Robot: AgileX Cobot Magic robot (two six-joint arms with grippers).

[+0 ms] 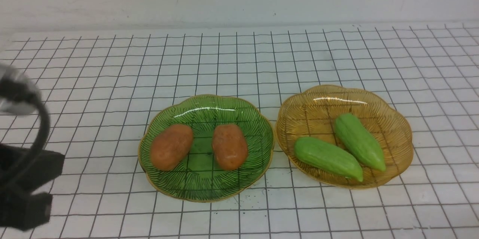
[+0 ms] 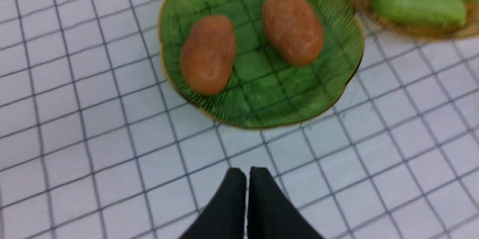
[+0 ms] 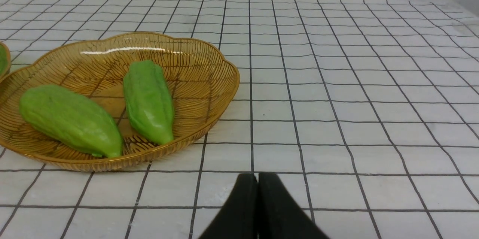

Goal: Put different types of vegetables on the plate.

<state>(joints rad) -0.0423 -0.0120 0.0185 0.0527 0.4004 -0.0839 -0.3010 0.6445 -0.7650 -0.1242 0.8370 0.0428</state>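
Observation:
Two orange-brown potatoes (image 1: 171, 147) (image 1: 229, 146) lie side by side on a green glass plate (image 1: 204, 182). Two light green gourds (image 1: 327, 157) (image 1: 359, 141) lie on an amber glass plate (image 1: 322, 108) to its right. In the left wrist view my left gripper (image 2: 247, 173) is shut and empty, a little short of the green plate (image 2: 269, 96) and its potatoes (image 2: 208, 54) (image 2: 292, 27). In the right wrist view my right gripper (image 3: 257, 177) is shut and empty, low over the table beside the amber plate (image 3: 202, 70) with its gourds (image 3: 69, 119) (image 3: 149, 100).
The table is covered by a white cloth with a black grid (image 1: 239, 63), backed by a white wall. My left arm (image 1: 30, 171) shows dark at the front view's left edge. My right arm is out of the front view.

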